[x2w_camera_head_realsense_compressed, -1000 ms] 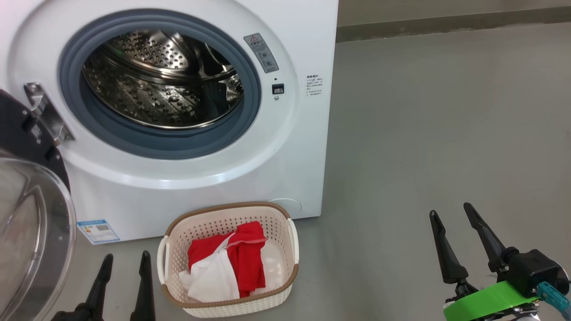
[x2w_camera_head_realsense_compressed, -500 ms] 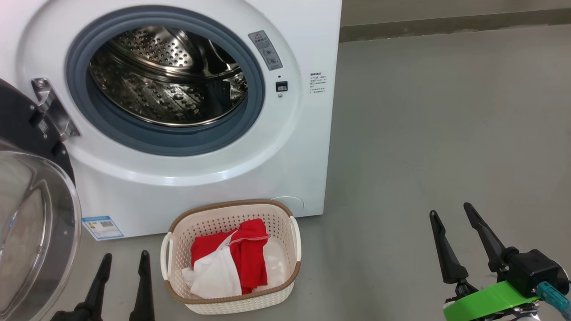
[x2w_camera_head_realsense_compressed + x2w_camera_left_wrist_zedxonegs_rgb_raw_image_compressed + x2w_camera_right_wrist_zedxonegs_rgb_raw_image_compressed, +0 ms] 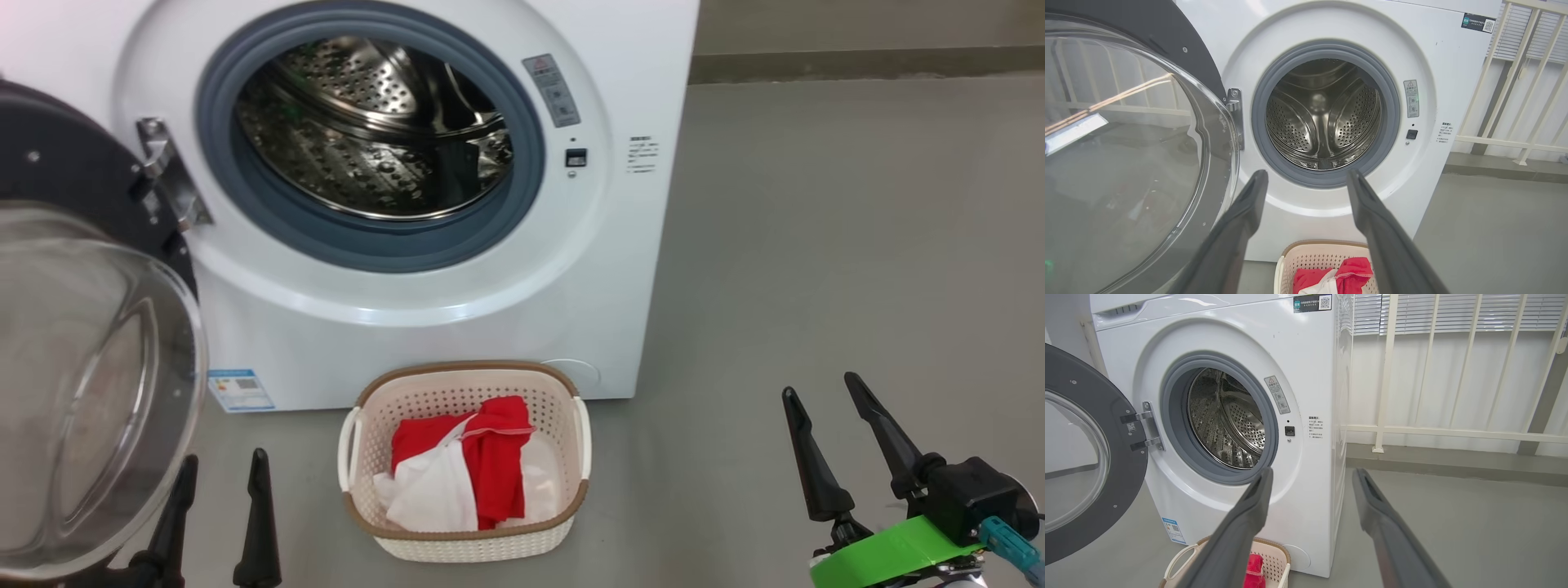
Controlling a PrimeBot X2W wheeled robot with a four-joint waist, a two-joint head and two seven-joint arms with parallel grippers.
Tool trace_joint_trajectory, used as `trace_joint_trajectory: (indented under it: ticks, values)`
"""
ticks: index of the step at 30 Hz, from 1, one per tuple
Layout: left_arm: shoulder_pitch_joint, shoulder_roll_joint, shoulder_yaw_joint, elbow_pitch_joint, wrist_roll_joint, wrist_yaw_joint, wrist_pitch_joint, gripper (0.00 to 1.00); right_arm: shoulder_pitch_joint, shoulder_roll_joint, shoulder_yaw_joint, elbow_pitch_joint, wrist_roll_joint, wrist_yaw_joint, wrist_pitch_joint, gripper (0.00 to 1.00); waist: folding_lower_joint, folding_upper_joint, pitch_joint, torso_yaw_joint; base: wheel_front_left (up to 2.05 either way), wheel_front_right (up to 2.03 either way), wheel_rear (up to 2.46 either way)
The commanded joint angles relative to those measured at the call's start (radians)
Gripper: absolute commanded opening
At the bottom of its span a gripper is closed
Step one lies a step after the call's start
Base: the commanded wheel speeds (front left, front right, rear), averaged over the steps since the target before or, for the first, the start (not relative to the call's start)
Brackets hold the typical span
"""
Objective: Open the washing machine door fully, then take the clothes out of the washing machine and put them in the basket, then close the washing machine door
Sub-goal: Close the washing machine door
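Moved: the whole robot, swinging left; things keep their places.
Washing machine door (image 3: 73,163): hangs open, left of washing machine (image 3: 457,327).
Clothes (image 3: 490,457): in basket (image 3: 482,545), just before washing machine.
Left gripper (image 3: 224,457), right gripper (image 3: 820,385): fingers spread, empty.

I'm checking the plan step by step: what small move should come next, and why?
Probably swing the left pincer behind the washing machine door to push it shut: the drum looks empty, and the clothes lie in the basket.
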Motion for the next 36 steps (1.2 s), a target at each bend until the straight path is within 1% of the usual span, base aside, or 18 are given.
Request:
trace_joint_trajectory:
  ticks: [1, 13, 21, 24, 36]
  values:
    - [-0.008, 0.009, 0.030, -0.032, 0.003, 0.007, -0.012, 1.00, -0.025, -0.019, 0.026, -0.028, 0.006, 0.007, -0.006, 1.00, 0.0000, 0.0000, 0.003, 0.030, 0.00, 0.00, 0.00]
    - [0.009, 0.007, 0.029, -0.064, 0.008, 0.042, -0.012, 1.00, -0.031, -0.021, 0.030, -0.036, 0.010, 0.007, -0.006, 1.00, 0.0000, 0.0000, 0.013, 0.169, 0.00, 0.00, 0.00]
    - [0.013, 0.010, 0.036, -0.075, 0.012, 0.061, -0.012, 1.00, -0.057, -0.014, 0.045, -0.036, 0.009, 0.007, -0.006, 1.00, 0.0000, 0.0000, 0.020, 0.236, 0.00, 0.00, 0.00]
    - [0.010, 0.011, 0.032, -0.077, 0.017, 0.071, -0.010, 1.00, -0.056, -0.011, 0.046, -0.034, 0.005, 0.007, -0.006, 1.00, 0.0000, 0.0000, 0.021, 0.272, 0.00, 0.00, 0.00]
    - [0.022, 0.021, 0.039, -0.085, 0.028, 0.110, 0.003, 1.00, -0.042, -0.003, 0.047, -0.031, 0.001, 0.007, -0.006, 1.00, 0.0000, 0.0000, 0.009, 0.348, 0.00, 0.00, 0.00]
